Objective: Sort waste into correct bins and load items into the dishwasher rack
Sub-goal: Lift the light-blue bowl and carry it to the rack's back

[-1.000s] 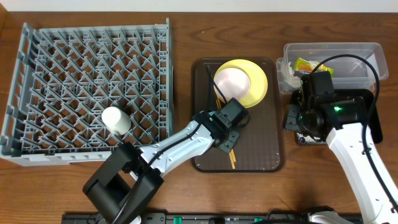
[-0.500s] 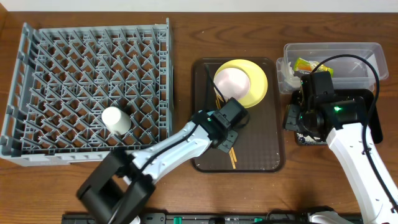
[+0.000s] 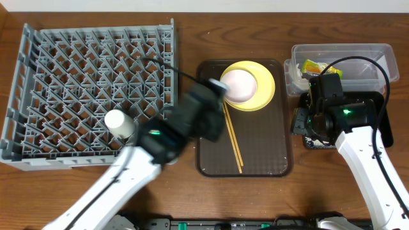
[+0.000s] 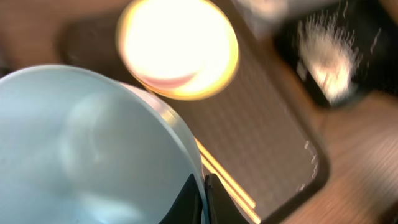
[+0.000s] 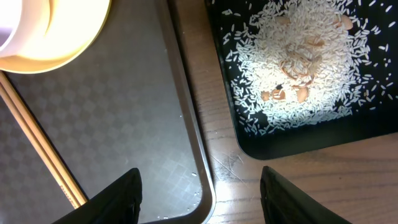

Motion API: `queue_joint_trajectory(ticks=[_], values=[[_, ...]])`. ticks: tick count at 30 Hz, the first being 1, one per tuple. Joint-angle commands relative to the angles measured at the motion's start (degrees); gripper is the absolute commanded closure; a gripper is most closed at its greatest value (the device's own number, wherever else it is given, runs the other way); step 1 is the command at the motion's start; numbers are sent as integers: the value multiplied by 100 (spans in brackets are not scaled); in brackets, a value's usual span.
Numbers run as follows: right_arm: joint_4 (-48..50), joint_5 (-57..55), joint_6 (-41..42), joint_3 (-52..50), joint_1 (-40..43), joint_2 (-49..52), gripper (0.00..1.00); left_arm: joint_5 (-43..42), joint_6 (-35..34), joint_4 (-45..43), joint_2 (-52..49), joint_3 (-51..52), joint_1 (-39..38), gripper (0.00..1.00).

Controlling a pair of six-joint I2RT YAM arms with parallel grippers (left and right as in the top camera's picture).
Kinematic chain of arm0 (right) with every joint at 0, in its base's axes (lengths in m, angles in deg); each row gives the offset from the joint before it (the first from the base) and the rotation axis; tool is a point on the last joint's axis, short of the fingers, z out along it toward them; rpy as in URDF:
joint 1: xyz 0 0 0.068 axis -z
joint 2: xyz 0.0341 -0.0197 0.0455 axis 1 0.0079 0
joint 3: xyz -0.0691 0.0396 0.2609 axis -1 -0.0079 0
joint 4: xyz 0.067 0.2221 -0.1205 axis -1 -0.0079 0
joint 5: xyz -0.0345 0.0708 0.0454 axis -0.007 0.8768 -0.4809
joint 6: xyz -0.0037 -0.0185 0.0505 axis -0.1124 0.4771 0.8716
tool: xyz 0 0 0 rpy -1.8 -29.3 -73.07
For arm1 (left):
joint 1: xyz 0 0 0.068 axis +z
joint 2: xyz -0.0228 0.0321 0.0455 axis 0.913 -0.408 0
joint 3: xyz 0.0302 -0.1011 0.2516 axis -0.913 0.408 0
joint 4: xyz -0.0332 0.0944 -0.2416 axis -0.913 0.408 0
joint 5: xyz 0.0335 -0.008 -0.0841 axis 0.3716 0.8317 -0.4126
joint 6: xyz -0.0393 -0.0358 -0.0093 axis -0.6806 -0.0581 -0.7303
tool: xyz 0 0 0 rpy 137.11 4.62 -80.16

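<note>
Left arm: smeared by blur in the overhead view, lying across the gap between rack and serving tray; its gripper cannot be made out there.

Left wrist view: left gripper [image 4: 204, 199] has its dark fingers pressed together on the rim of a round light blue bowl [image 4: 81, 149]. The bowl fills the lower left of the frame and is cut off by the edges. In the overhead view it is hidden under the arm.

Large dark brown rectangular serving tray [image 3: 268, 140]: a round yellow plate [image 3: 265, 89] sits at its far end with a white bowl [image 3: 239, 83] inside it. Both are washed out by glare in the wrist view. Two thin wooden chopsticks [image 3: 233, 144] lie side by side along the tray floor, upper ends partly under the blurred arm.

Large square grey plastic rack [image 3: 96, 96] with upright pegs: a small white cup [image 3: 119, 122] stands among the pegs near the front edge.

Right gripper [image 5: 199, 180]: fingers well apart, nothing between them, over the strip of wooden table [image 5: 217, 124] between serving tray and shallow black rectangular tray [image 5: 280, 146]. That tray holds a pile of white rice-like grains [image 5: 305, 62] with a few tan bits, identity unclear. Its far and right edges are cut off, and overhead the arm covers most of it.

Clear rectangular plastic box [image 3: 364, 57]: yellow-green crinkled wrapper [image 3: 313, 66] with orange print lies at its left end. A white crumpled thing [image 3: 295, 71] sits beside it, too small to identify.
</note>
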Motion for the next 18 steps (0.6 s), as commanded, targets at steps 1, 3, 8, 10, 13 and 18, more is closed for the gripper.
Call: queue_joint_trajectory(ticks=[1,3,8,10,13,18], values=[[-4,-17,2,46,35,-74,41,-1213,59,-79,313,-92,1025,94],[-7,-17,2,48,35,-74,41,-2124,66,-188,348,-92,1871,94],[-2,-17,2,48,35,-74,41,-4677,-155,-859,9,-92,3847,94],[-2,-17,2,48,35,-74,41,-5399,-603,-1294,-251,-92,4478,94],[0,-17,2,48,35,-74,41,-6465,-1429,-2291,-802,-92,5235,94],[13,-17,2,48,35,-74,41,-7619,-3145,-4291,-1851,-92,5757,94]])
